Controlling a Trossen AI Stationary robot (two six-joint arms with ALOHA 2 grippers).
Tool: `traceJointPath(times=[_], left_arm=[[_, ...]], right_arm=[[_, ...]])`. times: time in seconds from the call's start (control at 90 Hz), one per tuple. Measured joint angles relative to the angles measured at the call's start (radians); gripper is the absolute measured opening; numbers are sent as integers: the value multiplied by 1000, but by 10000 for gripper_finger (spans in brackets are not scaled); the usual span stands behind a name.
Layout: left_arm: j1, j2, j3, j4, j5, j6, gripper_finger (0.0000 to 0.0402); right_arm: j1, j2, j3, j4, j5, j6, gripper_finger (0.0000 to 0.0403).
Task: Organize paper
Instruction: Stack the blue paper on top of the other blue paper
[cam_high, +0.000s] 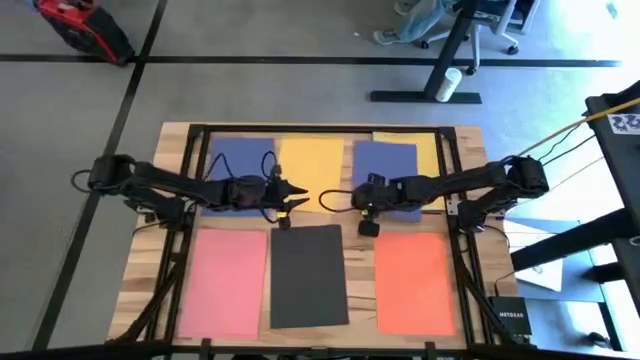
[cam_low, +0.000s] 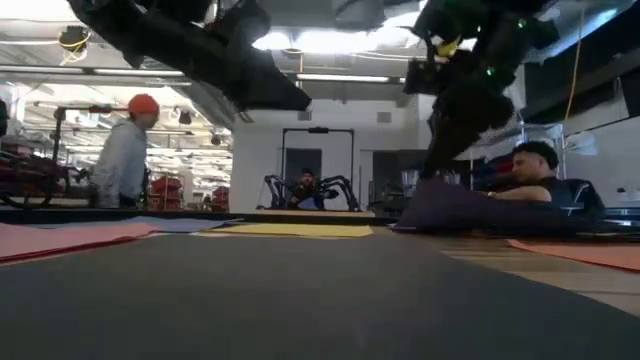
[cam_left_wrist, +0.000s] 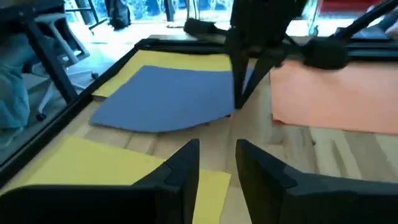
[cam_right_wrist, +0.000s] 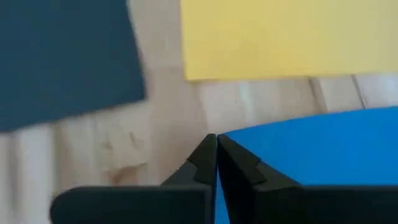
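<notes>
Taking the black sheet (cam_high: 309, 275) at the middle of the table's (cam_high: 178, 135) near row as the landmark: to its left lies the pink sheet (cam_high: 222, 281), flat on the wood. Beyond the pink one, in the far row, lies a blue sheet (cam_high: 234, 158), partly under the left arm. The left claw (cam_high: 296, 196) hovers just past the black sheet's far left corner, over the yellow sheet (cam_high: 312, 160) that lies directly beyond the black one; its fingers (cam_left_wrist: 180, 169) stand apart with nothing between them. To the right of that yellow sheet, the right claw (cam_right_wrist: 216, 163) is pressed together on the near left corner of a second blue sheet (cam_high: 386, 163), whose edge bows up off the table in the left wrist view. This sheet overlaps another yellow sheet (cam_high: 428, 150) at the far right corner. To the landmark's right lies the orange sheet (cam_high: 413, 282), flat.
</notes>
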Motion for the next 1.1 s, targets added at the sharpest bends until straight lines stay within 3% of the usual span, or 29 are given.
traceJointPath(times=[0.244, 0.422, 0.578, 0.722, 0.9, 1.1], left_arm=[[6, 174, 122, -1, 8, 142, 145], [-5, 286, 211, 0, 7, 282, 150], [-5, 354, 280, 1, 8, 304, 150], [-9, 363, 308, 7, 19, 306, 150], [-21, 363, 314, 0, 124, 291, 150], [-22, 363, 315, -2, 116, 292, 150]], right_arm=[[0, -1, 40, -4, -44, -5, 0], [0, -1, 67, -3, -76, -5, 0], [0, -1, 90, -1, -94, 4, 0], [0, -1, 93, 3, -115, 4, 0], [0, -1, 94, 23, -116, 4, 0], [0, -1, 94, 36, -127, 5, 0]])
